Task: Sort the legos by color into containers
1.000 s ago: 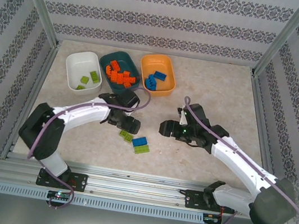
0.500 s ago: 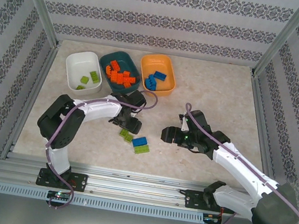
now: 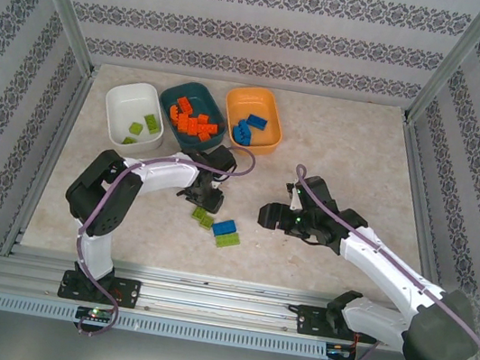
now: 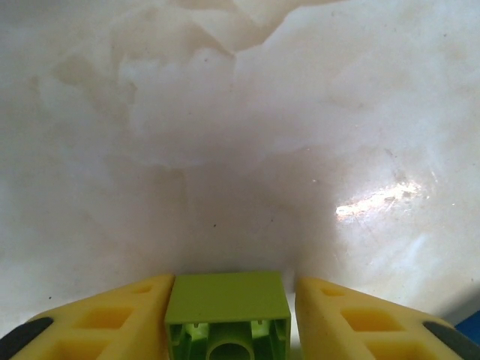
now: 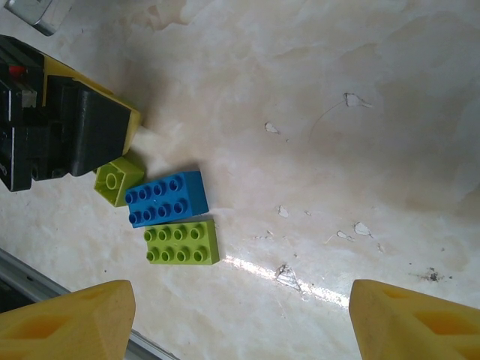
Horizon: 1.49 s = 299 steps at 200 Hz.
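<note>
My left gripper (image 3: 204,194) is closing on a lime green brick (image 4: 227,311), whose hollow underside faces the wrist camera, above the bare table. Just in front of it lie a small lime brick (image 3: 203,218), a blue brick (image 3: 224,227) and a flat lime brick (image 3: 228,240). In the right wrist view these are the small lime brick (image 5: 118,180), blue brick (image 5: 166,198) and lime brick (image 5: 182,241). My right gripper (image 3: 268,214) stands open to their right, nothing between its fingers (image 5: 67,322). At the back, the white tub (image 3: 120,102) holds lime bricks, the teal tub (image 3: 201,92) orange ones, the orange tub (image 3: 270,107) blue ones.
Metal frame posts (image 3: 63,1) and patterned walls close in the table on three sides. A rail (image 3: 203,297) runs along the near edge by the arm bases. The right half of the marbled tabletop (image 3: 363,154) is open room.
The left arm's elbow has swung inwards while its gripper came down to the loose bricks. The right gripper drifted slightly nearer.
</note>
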Each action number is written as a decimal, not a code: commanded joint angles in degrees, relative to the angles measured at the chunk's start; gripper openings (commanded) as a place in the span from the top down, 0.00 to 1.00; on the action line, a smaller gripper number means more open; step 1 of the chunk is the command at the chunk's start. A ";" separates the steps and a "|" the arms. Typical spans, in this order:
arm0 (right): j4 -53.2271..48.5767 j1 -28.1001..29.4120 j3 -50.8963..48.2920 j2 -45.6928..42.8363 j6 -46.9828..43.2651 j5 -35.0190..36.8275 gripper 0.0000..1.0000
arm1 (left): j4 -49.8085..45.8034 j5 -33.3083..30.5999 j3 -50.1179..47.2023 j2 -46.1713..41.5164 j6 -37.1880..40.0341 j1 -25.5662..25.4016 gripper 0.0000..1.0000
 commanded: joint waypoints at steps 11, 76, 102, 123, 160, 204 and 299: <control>0.61 -0.23 -0.43 0.29 -1.13 -0.09 0.24 | -2.60 -0.87 0.94 0.16 1.33 1.00 0.62; 0.59 -0.23 0.27 0.84 -1.04 0.08 0.23 | -5.03 -2.08 0.99 -4.97 2.89 3.60 0.66; 1.12 -0.23 0.45 1.58 -0.98 -0.15 0.23 | -7.17 -1.43 2.15 -10.32 4.28 7.43 0.68; 2.36 -0.15 0.36 2.64 -0.49 -1.05 0.23 | -8.75 0.95 4.96 -14.57 5.71 13.41 0.68; 3.63 0.61 0.01 3.76 0.20 -1.51 0.22 | -12.11 5.90 14.07 -15.99 7.86 25.74 0.68; 5.27 2.28 -1.35 4.06 1.78 -1.25 0.22 | -9.78 5.75 23.40 -10.52 7.34 35.27 0.68; 0.86 5.92 -1.97 -0.40 1.13 4.59 0.19 | -4.17 -1.50 39.16 8.81 10.12 40.95 0.68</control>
